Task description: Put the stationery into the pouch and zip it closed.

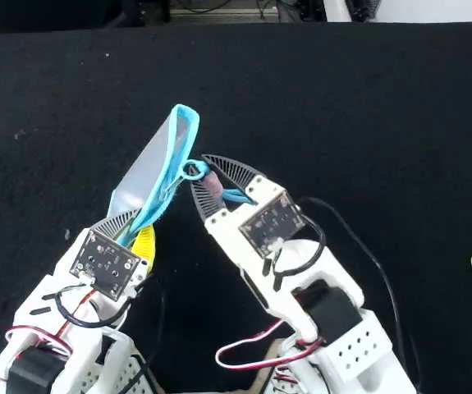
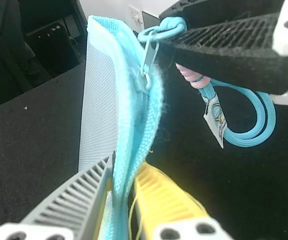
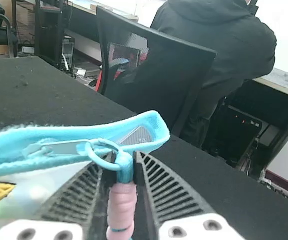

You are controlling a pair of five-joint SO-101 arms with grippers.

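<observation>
Hidden: pouch [image 1: 149,168] interior; its lower end sits inside the left gripper [image 1: 141,228].
Pouch: grey mesh, blue zip edge, standing on edge above table [image 1: 367,123].
Left gripper: clamped on pouch edge.
Right gripper [image 1: 209,182]: clamped on pull cord [image 3: 122,192].

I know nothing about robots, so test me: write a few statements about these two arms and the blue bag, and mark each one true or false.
1. The left gripper clamps the light blue zipped fabric pouch. True.
2. The right gripper pinches the pouch's blue pull cord, which carries a pink bead. True.
3. The pouch lies untouched on the black table. False: both grippers hold it.
4. The left gripper is yellow all over. False: one finger is yellow, the other grey.
</observation>
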